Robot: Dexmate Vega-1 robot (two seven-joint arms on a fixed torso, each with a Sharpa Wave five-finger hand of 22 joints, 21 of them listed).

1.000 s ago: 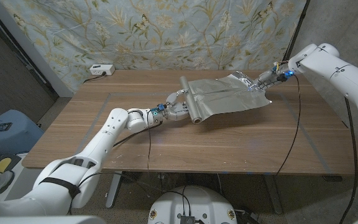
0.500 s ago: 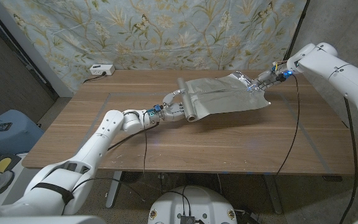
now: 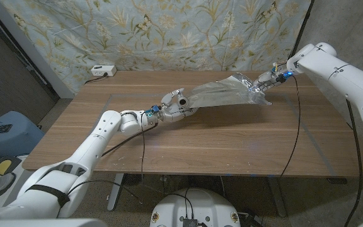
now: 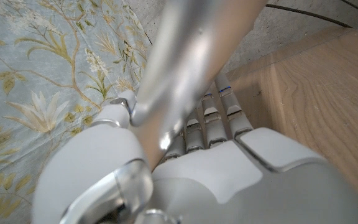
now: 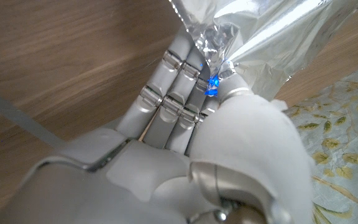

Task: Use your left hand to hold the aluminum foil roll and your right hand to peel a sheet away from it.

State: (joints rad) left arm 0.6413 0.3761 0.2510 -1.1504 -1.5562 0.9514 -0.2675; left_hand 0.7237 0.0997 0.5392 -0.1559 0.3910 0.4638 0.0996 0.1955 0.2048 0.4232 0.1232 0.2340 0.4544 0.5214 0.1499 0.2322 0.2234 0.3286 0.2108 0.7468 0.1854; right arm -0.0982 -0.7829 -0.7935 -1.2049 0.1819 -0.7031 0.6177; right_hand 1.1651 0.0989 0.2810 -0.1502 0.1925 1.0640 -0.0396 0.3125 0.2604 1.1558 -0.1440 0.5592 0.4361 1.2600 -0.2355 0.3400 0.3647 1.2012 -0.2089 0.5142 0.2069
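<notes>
Now, roll: aluminum foil roll [image 3: 181, 99] lifted off the table [image 3: 169, 145], near its middle, tilted end-up
Left hand: left hand [image 3: 171, 109] with fingers [image 4: 207, 124] wrapped around the roll
Sheet: foil sheet [image 3: 222, 94] stretched from roll toward the far right corner
Right hand: right hand [image 3: 261, 82] with fingers [image 5: 179, 81] pinching the sheet's crumpled end
Handling: thin, light, tears and creases easily; best pulled evenly by the edge, roll gripped firmly at its core
</notes>
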